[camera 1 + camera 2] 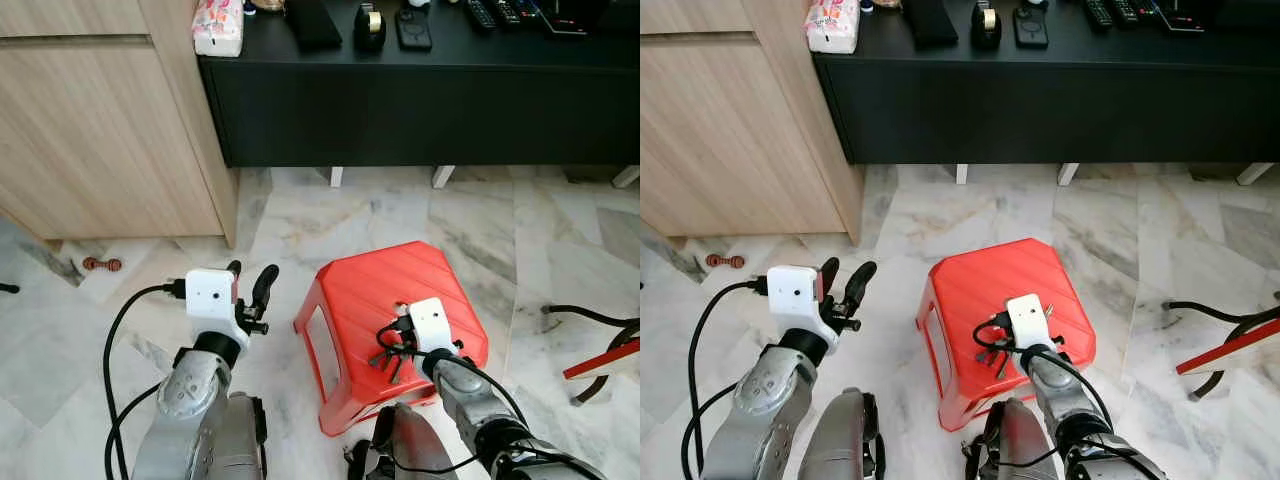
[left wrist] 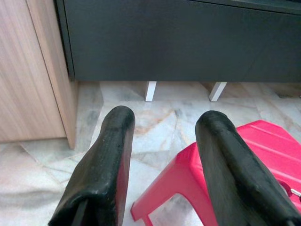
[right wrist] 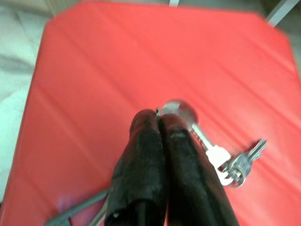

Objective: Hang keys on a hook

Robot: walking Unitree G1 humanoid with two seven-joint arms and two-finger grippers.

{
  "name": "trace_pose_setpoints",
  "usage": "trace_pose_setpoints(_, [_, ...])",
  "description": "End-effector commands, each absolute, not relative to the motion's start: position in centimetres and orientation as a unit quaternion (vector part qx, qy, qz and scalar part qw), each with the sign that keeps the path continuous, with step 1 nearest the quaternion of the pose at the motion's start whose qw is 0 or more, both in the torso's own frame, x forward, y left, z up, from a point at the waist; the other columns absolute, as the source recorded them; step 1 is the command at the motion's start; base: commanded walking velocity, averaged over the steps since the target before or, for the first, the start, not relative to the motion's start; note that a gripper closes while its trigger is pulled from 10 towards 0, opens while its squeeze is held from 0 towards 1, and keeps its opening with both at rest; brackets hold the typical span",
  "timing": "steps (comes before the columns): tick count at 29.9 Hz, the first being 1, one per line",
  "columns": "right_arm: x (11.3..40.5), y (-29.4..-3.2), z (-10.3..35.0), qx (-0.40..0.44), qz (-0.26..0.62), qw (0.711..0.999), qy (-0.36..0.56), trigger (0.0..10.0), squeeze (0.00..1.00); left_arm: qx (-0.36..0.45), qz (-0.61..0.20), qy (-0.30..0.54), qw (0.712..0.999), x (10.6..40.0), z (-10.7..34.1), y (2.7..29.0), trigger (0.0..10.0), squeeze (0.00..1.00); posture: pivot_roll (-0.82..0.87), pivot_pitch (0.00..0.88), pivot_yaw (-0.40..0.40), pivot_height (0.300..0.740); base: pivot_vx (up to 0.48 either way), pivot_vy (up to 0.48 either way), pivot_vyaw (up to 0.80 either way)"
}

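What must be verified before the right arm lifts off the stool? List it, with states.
1. Right pincer closed at the keys: ok, fingers pressed together.
2. Keys actually gripped: cannot tell; the bunch is at the fingertips, which hide whatever may be between them.
3. Left pincer clear of the stool: ok, open, raised over the floor to its left.
4. Hook located: not ok, none in sight.
5. Stool top free of other items: ok.

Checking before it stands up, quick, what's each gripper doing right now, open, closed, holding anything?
Left gripper: jaws open, holding nothing, raised above the floor beside the red stool.
Right gripper: jaws closed at the keys on the stool; actual grip cannot be told.
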State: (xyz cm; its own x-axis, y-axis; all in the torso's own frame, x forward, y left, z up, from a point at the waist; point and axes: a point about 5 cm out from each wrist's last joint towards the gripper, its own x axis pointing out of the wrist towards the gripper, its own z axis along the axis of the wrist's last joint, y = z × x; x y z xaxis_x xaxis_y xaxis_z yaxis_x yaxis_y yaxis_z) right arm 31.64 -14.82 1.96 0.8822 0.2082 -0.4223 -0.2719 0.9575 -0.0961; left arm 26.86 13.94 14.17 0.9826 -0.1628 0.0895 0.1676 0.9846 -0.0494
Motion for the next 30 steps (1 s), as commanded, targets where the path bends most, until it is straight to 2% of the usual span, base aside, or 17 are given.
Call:
trace_pose_setpoints(1, [31.3,-15.5,1.8,-0.068,0.114,0.971,0.201,0.0,0.0,-0.027,-0.081,-0.039,0.996,27.1,13.6,14.3,10.0,0.0,0.23,0.115,-0.09,0.642,0.0,0.0,0.0])
trace_pose_setpoints(5, [31.6,-15.8,2.5,-0.056,0.112,0.976,0.177,0.0,0.0,-0.02,-0.072,-0.036,0.997,27.5,13.0,15.1,10.0,0.0,0.23,0.071,-0.091,0.642,0.0,0.0,0.0])
trace_pose_setpoints(10, [32.1,-15.8,3.8,-0.047,0.123,0.983,0.129,0.0,0.0,-0.002,-0.029,-0.011,1.0,27.8,11.0,17.5,10.0,0.0,0.22,0.0,-0.094,0.642,0.0,0.0,0.0])
trace_pose_setpoints(17, [31.8,-16.0,4.6,-0.036,0.125,0.988,0.087,0.0,0.0,0.016,0.031,0.05,0.998,26.9,7.1,20.9,10.0,0.0,0.21,0.0,-0.093,0.642,0.0,0.0,0.0])
trace_pose_setpoints(18, [31.5,-16.0,4.8,-0.03,0.125,0.989,0.076,0.0,0.0,0.02,0.053,0.072,0.996,26.5,5.8,22.0,10.0,0.0,0.21,0.0,-0.087,0.642,0.0,0.0,0.0])
trace_pose_setpoints(19, [31.4,-16.0,4.9,-0.028,0.122,0.989,0.072,2.5,0.0,0.025,0.066,0.084,0.994,26.2,5.1,22.7,10.0,0.0,0.2,0.0,-0.083,0.642,0.0,0.0,0.0])
trace_pose_setpoints(20, [31.1,-16.1,5.0,-0.022,0.119,0.99,0.066,10.0,0.0,0.024,0.089,0.107,0.99,25.7,3.8,23.8,10.0,0.0,0.19,0.0,-0.08,0.642,0.0,0.0,0.0])
trace_pose_setpoints(23, [30.9,-16.1,5.0,-0.018,0.117,0.991,0.064,10.0,0.0,0.02,0.097,0.117,0.988,25.5,3.2,24.3,10.0,0.0,0.19,0.0,-0.078,0.642,0.0,0.0,0.0])
trace_pose_setpoints(26, [30.4,-17.2,4.6,0.003,0.075,0.995,0.069,10.0,0.0,0.018,0.117,0.191,0.974,23.8,0.0,25.2,10.0,0.0,0.19,0.0,-0.064,0.642,0.0,0.0,0.0])
trace_pose_setpoints(29, [30.0,-17.3,4.6,0.008,0.06,0.996,0.067,10.0,0.0,0.021,0.094,0.267,0.959,21.7,-3.1,24.5,10.0,0.0,0.17,0.0,-0.042,0.642,0.0,0.0,0.0])
trace_pose_setpoints(30, [30.0,-17.3,4.6,0.008,0.06,0.996,0.067,10.0,0.0,0.021,0.094,0.267,0.959,21.7,-3.1,24.5,10.0,0.0,0.17,0.0,-0.042,0.642,0.0,0.0,0.0])
